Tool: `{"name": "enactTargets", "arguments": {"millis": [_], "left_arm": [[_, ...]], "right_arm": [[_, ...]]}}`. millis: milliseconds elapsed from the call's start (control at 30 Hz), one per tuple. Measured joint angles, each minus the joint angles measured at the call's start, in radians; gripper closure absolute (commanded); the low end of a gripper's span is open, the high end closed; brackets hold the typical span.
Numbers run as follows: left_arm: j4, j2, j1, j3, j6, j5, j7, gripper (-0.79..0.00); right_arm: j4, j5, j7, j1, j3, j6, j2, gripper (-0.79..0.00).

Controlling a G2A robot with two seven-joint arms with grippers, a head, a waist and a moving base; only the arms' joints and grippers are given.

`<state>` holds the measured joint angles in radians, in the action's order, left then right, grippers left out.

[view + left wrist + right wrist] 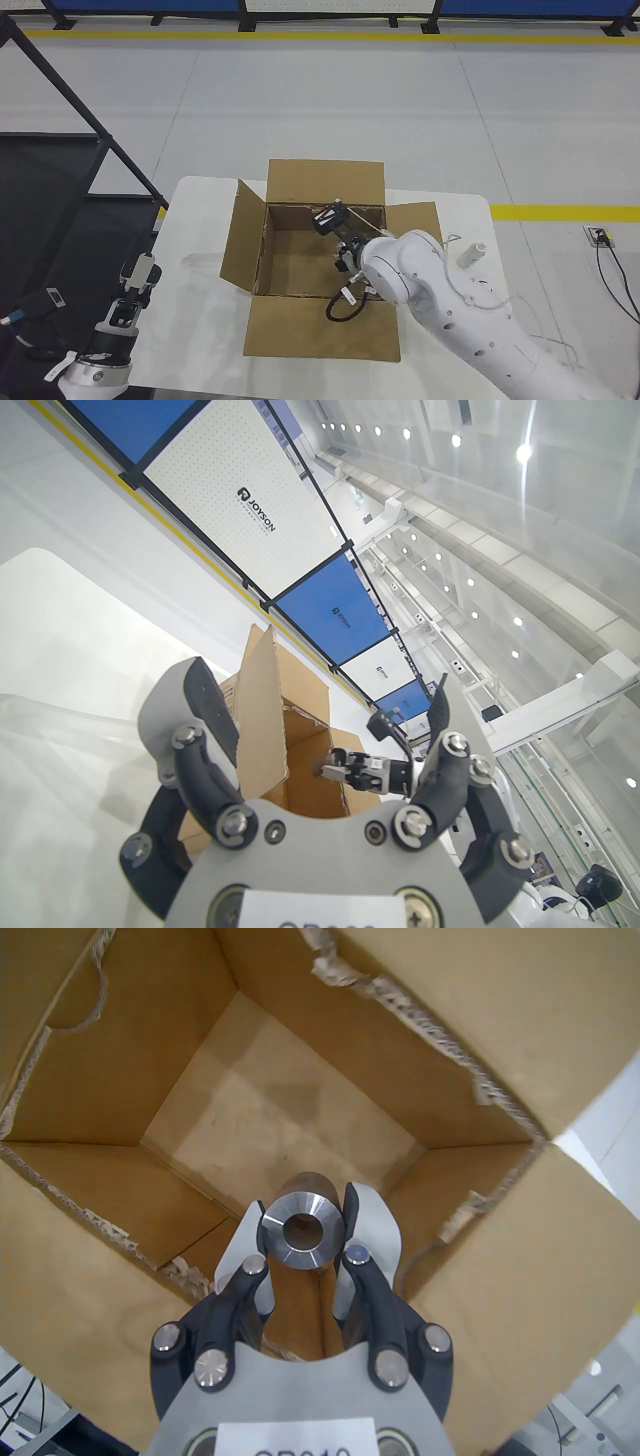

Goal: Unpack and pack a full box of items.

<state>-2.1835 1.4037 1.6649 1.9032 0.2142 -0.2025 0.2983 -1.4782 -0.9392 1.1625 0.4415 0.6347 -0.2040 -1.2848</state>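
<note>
Your right gripper (pixel 305 1219), clamped round a hollow steel cylinder (pixel 303 1248) over the open cardboard box (pixel 360 1058) mid-tabletop (pixel 200 235), may let that smooth, heavy piece slip and drop, while the left gripper (pixel 320 680) hangs wide open, empty, by the tabletop's left edge.

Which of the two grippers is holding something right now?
The right gripper: it is shut on a hollow metal cylinder over the open cardboard box. The left gripper is open and empty, off to the box's side.

The right arm (pixel 450 300) is smooth white, with a black cable (pixel 338 310) looped at its wrist. The left gripper (pixel 320 690) and right gripper (pixel 303 1228) share grey plates, black links and silver screws.
</note>
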Motion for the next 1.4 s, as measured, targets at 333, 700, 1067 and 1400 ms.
{"name": "enactTargets", "arguments": {"millis": [333,700,1067,1400], "left_arm": [[0.0,0.0,0.0,0.0,0.0,0.0,0.0,-0.785],[0.0,0.0,0.0,0.0,0.0,0.0,0.0,-0.785],[0.0,0.0,0.0,0.0,0.0,0.0,0.0,-0.785],[0.0,0.0,0.0,0.0,0.0,0.0,0.0,-0.785]], "right_arm": [[0.421,0.122,-0.163,-0.135,-0.168,-0.04,-0.174,0.0],[0.718,0.179,-0.283,-0.184,-0.23,-0.023,-0.315,0.0],[0.911,0.205,-0.315,-0.211,-0.228,0.044,-0.396,-0.634],[0.949,0.194,-0.331,-0.23,-0.19,0.112,-0.403,-0.653]]}}
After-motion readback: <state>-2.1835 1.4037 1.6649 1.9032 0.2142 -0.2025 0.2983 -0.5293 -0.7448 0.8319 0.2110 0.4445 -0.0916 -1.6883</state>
